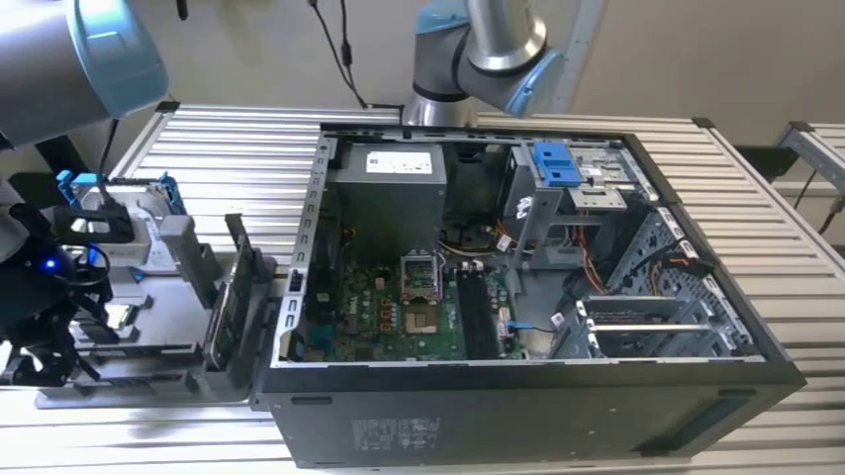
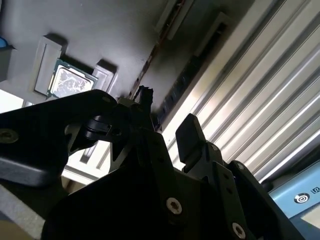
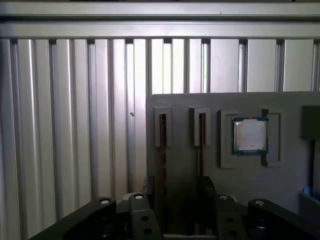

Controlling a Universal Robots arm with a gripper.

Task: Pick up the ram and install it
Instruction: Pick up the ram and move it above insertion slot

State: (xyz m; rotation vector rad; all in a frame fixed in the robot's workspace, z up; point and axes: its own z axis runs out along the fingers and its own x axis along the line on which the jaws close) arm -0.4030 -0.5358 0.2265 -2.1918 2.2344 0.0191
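1. The slatted metal worktop (image 1: 793,297) carries the whole set-up.
2. An open computer case (image 1: 528,416) lies on its side in the middle of the worktop, with its green motherboard (image 1: 396,307) facing up.
3. The arm (image 1: 66,59) reaches over to the exterior view's left, away from the case.
4. A grey parts tray (image 1: 145,292) sits just beside the case, on the exterior view's left.
5. The tool (image 3: 179,182) hangs low over this tray. Its dark fingers (image 3: 151,186) are spread well apart and grip nothing.
6. The ram (image 3: 163,150) stands on edge in a narrow slot of the tray, not in the case. A second dark stick (image 3: 201,150) stands in the neighbouring slot. In the first wrist view each finger lines up close to one of these two slots. I cannot tell whether either finger touches a stick.
7. A square processor chip (image 3: 250,136) lies flat in a recess beside the slots.
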